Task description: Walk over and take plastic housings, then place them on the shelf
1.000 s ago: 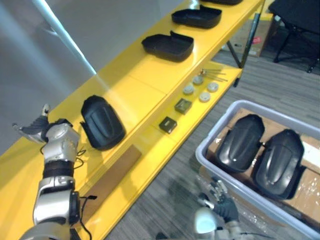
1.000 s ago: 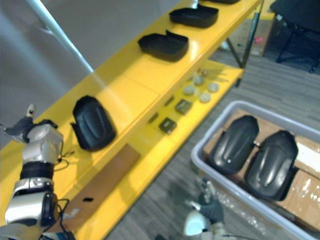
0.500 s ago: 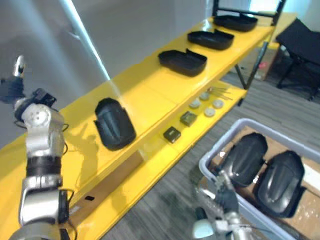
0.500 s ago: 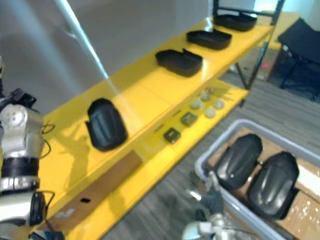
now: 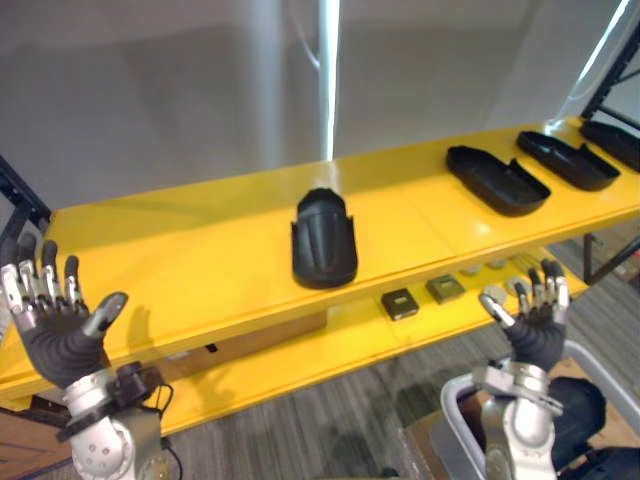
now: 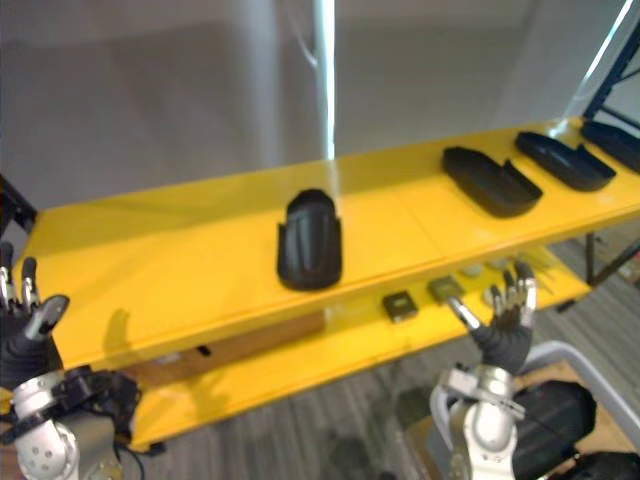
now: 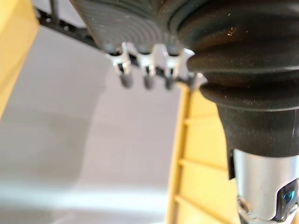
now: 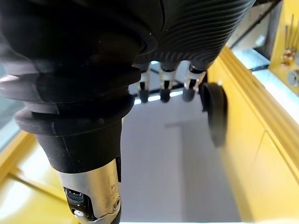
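Left hand (image 5: 55, 335) and right hand (image 5: 535, 325) hover spread and empty; four housings rest on the shelf (image 5: 200, 270). Next, likely: reach for the dome-up housing on the top shelf.

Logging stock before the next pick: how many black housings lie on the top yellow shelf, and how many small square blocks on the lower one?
Black housings: 4
Small square blocks: 2
Total: 6

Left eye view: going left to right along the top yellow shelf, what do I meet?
A dome-up housing → first open housing → second open housing → third open housing at the picture's edge.
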Controlling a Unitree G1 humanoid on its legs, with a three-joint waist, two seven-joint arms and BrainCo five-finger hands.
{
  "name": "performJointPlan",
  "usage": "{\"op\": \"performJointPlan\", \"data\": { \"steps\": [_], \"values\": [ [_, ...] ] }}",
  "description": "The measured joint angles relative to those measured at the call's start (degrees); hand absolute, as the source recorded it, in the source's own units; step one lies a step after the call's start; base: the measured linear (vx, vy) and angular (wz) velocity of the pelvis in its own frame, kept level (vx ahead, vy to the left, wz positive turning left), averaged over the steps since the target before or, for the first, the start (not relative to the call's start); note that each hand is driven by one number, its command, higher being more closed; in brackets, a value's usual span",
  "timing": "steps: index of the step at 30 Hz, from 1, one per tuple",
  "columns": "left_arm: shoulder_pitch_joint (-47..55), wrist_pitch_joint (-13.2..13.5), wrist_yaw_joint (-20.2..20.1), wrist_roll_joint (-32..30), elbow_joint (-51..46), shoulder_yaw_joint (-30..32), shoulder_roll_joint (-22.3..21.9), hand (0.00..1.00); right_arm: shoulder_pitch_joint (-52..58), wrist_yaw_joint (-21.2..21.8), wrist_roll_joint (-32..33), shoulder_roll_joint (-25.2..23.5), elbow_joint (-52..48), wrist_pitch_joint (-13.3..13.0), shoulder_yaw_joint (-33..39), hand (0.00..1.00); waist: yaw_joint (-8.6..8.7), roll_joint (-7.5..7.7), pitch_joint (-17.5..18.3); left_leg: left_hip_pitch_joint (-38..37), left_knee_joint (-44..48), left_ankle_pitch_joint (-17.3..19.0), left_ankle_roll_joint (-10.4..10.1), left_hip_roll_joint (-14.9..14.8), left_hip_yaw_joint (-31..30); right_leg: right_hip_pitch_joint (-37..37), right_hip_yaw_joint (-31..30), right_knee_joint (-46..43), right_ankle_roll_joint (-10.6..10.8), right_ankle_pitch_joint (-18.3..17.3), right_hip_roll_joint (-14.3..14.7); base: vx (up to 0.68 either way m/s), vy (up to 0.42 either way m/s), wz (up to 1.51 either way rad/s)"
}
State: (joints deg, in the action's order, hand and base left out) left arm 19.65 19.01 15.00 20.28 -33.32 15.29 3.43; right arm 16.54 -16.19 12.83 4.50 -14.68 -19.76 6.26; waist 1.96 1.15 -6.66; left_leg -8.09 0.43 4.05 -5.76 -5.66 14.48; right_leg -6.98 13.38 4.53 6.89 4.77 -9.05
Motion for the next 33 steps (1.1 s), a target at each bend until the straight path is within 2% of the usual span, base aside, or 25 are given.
{"op": "performJointPlan", "data": {
  "steps": [4,6,7,8,10,12,13,15,16,17,18,20,23,24,25,27,28,29,30,31,33],
  "values": [
    [-0.79,-0.06,2.98,-1.1,3.86,-3.21,-1.22,0.0,0.25,1.76,3.56,-1.05,1.75,-0.2,-0.08,0.0,0.12,0.1,-0.95,-0.14,0.16,0.01,0.0,0.0,0.09,0.01,-0.11,-0.23,0.02,0.02,-0.02,0.0,0.0,-0.01],
    [-2.09,-0.31,9.28,-3.31,9.3,-3.03,-2.69,0.0,1.84,4.52,5.67,-2.8,2.05,-0.65,-0.32,0.0,0.17,-0.15,-2.0,-0.41,0.17,0.08,0.06,0.0,0.38,0.18,-0.63,-0.37,0.0,0.0,-0.01,0.0,0.0,-0.1],
    [-2.42,-0.39,11.1,-3.57,11.15,-3.03,-2.81,0.0,2.33,5.31,6.22,-3.15,2.05,-1.04,-0.44,0.0,0.15,-0.23,-2.35,-0.53,0.17,0.12,0.1,0.0,0.47,0.22,-0.71,-0.39,-0.03,-0.01,-0.02,0.0,0.0,-0.12],
    [-2.63,-1.08,16.44,-5.72,16.62,-2.46,-3.31,0.0,3.4,7.24,7.25,-3.78,2.05,-2.4,-1.12,0.0,0.19,-0.43,-2.78,-0.46,0.17,0.28,0.21,0.01,0.7,0.57,-0.8,-0.4,-0.29,-0.21,-0.05,0.0,0.0,-0.11],
    [-2.48,-2.75,22.38,-7.91,21.81,-1.3,-4.45,0.0,4.06,9.24,7.39,-4.15,2.01,-4.16,-2.06,0.0,0.41,-0.24,-2.9,0.02,0.24,0.32,0.18,-0.03,1.12,1.07,-1.13,-0.37,-0.34,-0.26,-0.04,0.0,0.0,-0.1],
    [-1.94,-4.57,30.87,-10.27,28.59,1.23,-5.77,0.0,4.18,11.13,5.94,-4.04,1.55,-6.89,-4.2,0.0,0.22,0.56,-3.62,0.08,0.38,0.45,0.0,-0.23,1.11,1.01,-1.09,-0.39,-0.19,-0.16,0.13,0.0,0.0,-0.02],
    [-1.67,-4.57,33.17,-11.76,30.07,2.09,-6.02,0.0,3.94,11.06,4.66,-3.97,1.35,-7.58,-4.95,0.0,0.15,0.75,-3.67,0.07,0.46,0.52,-0.01,-0.32,1.06,0.96,-1.06,-0.46,-0.1,-0.11,0.18,0.0,0.0,0.04],
    [-1.12,-4.58,42.18,-20.16,34.91,4.42,-6.22,0.0,2.38,9.2,-0.45,-2.75,-1.77,-9.32,-8.25,0.0,-1.19,1.06,-3.81,0.18,0.91,1.0,-0.02,-0.44,0.97,0.88,-1.04,-0.69,0.03,-0.32,0.22,0.0,0.0,0.04],
    [-1.11,-4.57,44.36,-21.3,35.82,4.67,-6.18,0.0,1.76,8.46,-1.48,-2.12,-2.76,-9.5,-9.19,0.0,-1.36,1.09,-3.82,0.19,0.95,1.08,0.03,-0.41,0.84,0.84,-1.0,-0.84,0.07,-0.4,0.19,0.02,0.015,0.11],
    [-0.9,-4.47,48.26,-21.56,38.0,5.54,-6.18,0.0,-0.46,7.3,-3.41,-0.78,-3.84,-10.14,-10.59,0.0,-1.7,1.11,-3.84,0.23,0.94,1.13,0.09,-0.32,0.4,0.77,-0.67,-1.27,0.14,-0.63,0.06,0.02,0.015,0.13],
    [-1.14,-4.39,49.93,-21.44,39.53,6.28,-6.19,0.0,-1.75,7.2,-4.16,-0.18,-4.12,-10.27,-11.16,0.0,-1.89,1.12,-3.83,0.21,0.92,1.14,0.1,-0.29,0.31,0.75,-0.6,-1.41,0.09,-0.69,0.03,0.03,0.031,0.12],
    [-1.87,-4.05,56.28,-21.24,46.92,10.09,-6.2,0.0,-6.51,7.06,-5.47,1.72,-5.09,-10.27,-12.37,0.0,-2.68,1.43,-3.67,0.23,0.75,1.18,0.09,-0.32,0.09,0.74,-0.32,-1.64,0.04,-0.73,0.04,0.02,0.022,0.07],
    [-1.41,-4.12,60.05,-21.5,52.47,12.6,-6.31,0.0,-9.13,6.34,-5.82,3.6,-5.27,-10.03,-13.31,0.0,-3.03,2.09,-3.52,0.17,0.23,1.18,0.09,-0.28,-1.56,-0.45,1.0,-1.71,-0.04,-0.92,0.03,0.01,0.006,0.23],
    [-1.36,-4.27,60.38,-21.52,53.38,12.97,-6.31,0.0,-9.41,6.69,-5.65,3.84,-5.27,-9.81,-13.45,0.0,-3.08,2.3,-3.38,0.06,0.03,1.18,0.09,-0.23,-1.7,-0.55,1.15,-1.82,0.08,-1.11,-0.01,0.01,0.014,0.25],
    [-1.15,-4.94,59.56,-21.17,57.1,14.01,-6.17,0.0,-10.99,9.08,-3.86,4.65,-5.27,-8.47,-14.69,0.0,-3.69,2.79,-2.98,0.11,0.02,1.19,0.08,-0.16,-1.95,-0.64,1.66,-1.91,0.26,-1.4,-0.11,0.02,0.012,0.13],
    [-1.05,-5.53,57.51,-20.43,59.92,14.1,-6.16,0.0,-12.16,10.86,-2.39,5.26,-5.28,-7.46,-15.69,0.0,-3.78,2.94,-2.9,0.25,0.0,1.18,0.08,-0.15,-2.51,-0.83,2.29,-1.91,0.25,-1.4,-0.12,0.02,0.006,0.14],
    [-1.03,-5.84,53.57,-18.57,62.1,14.12,-6.21,0.0,-12.89,12.56,-1.3,5.52,-5.27,-6.03,-16.14,0.0,-3.78,3.07,-2.79,0.21,0.0,1.18,0.08,-0.14,-2.77,-1.01,2.41,-1.93,0.25,-1.4,-0.11,0.01,0.013,0.13],
    [-1.1,-6.76,45.32,-14.73,65.84,14.0,-6.17,0.0,-13.81,14.98,0.38,6.06,-5.19,-3.35,-17.13,0.0,-3.96,3.15,-2.67,0.21,-0.02,1.18,0.08,-0.16,-2.86,-1.04,2.45,-2.02,0.25,-1.4,-0.11,0.01,0.016,0.08],
    [-1.08,-7.03,41.88,-13.2,67.34,13.97,-6.21,0.0,-14.17,16.11,1.33,6.21,-5.18,-2.21,-17.61,0.0,-4.05,3.17,-2.66,0.2,-0.04,1.18,0.08,-0.15,-2.86,-1.04,2.45,-2.04,0.25,-1.4,-0.12,0.01,0.023,0.04],
    [-1.03,-7.52,34.57,-11.0,70.17,13.6,-6.26,0.0,-14.53,17.71,2.27,6.33,-5.12,-0.36,-18.67,0.0,-4.16,3.19,-2.65,0.22,-0.05,1.18,0.08,-0.12,-2.89,-1.01,2.46,-2.08,0.25,-1.4,-0.16,0.0,0.0,0.0],
    [-0.93,-8.51,23.55,-8.94,73.49,11.91,-6.27,0.0,-14.41,19.99,3.87,6.39,-5.0,1.89,-20.69,0.0,-4.15,3.16,-2.67,0.21,-0.07,1.18,0.08,-0.07,-2.87,-0.98,2.46,-2.19,0.25,-1.4,-0.22,0.0,0.0,0.0]
  ]
}}
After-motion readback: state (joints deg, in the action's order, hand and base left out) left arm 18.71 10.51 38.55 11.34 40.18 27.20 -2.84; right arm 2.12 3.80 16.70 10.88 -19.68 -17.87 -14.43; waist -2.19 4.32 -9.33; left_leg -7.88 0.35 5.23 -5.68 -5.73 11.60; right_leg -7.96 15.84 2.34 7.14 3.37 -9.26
